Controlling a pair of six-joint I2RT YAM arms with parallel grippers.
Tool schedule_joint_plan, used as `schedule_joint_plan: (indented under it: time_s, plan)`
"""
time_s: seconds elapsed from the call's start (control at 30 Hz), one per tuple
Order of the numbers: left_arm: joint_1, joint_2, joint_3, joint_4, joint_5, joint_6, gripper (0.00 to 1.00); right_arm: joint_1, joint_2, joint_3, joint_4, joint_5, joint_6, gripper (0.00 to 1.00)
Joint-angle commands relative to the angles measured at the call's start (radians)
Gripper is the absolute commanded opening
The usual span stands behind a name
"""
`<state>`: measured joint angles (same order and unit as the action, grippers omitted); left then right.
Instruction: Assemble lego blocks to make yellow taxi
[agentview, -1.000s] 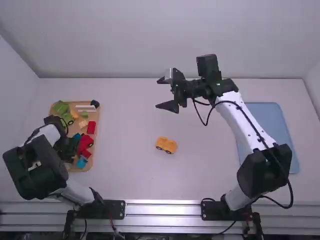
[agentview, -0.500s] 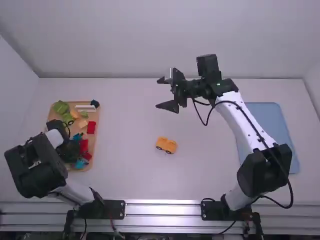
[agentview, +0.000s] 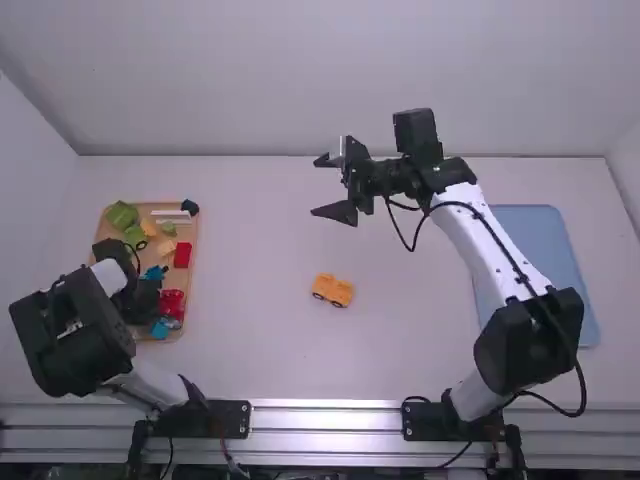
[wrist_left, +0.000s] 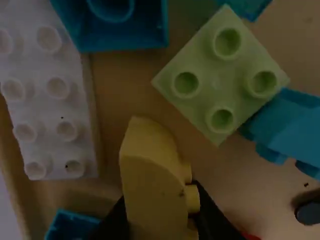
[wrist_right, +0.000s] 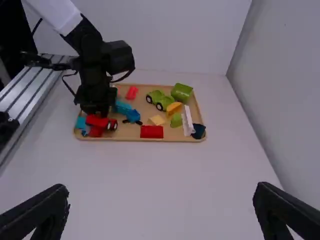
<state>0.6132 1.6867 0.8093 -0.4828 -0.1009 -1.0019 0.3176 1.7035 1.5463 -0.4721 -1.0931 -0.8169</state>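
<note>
At your left gripper: the jaws sit narrow around a curved yellow block, its studs turned toward one finger. It looks held to you, though whether it is clear of the tray you cannot tell.
Around that grip: a pale green block and a white brick are near your jaws, with blue pieces beside them.
Wooden tray: you are working low over its near part. Its rim also encloses a red brick, a green car, a yellow piece and a pale yellow block.
Yellow wheeled base: your taxi's start, by the look of it, is upright on its wheels in the middle of the tabletop, well apart from the tray.
Right gripper: you have it wide and empty, above the tabletop beyond the base.
Blue tray: off to your right, partly beneath the right arm.
Taxi done: an early stage, you would judge; the wheeled base is out on the tabletop with no tall upper part on it.
Taxi left: you probably need to carry the curved block over, line up its studs and press it on. Any other yellow parts for the top would follow.
</note>
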Motion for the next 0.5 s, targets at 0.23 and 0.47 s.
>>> schedule_joint_plan:
  time_s: [0.23, 0.47]
  plan:
    - [0.019, -0.109, 0.138, -0.154, 0.042, 0.154, 0.05, -0.005, 0.01, -0.01, 0.09, -0.004, 0.129, 0.99]
    - [-0.053, -0.4, 0.161, -0.121, 0.131, 0.36, 0.05, -0.004, 0.017, -0.011, 0.255, 0.157, 0.461, 0.99]
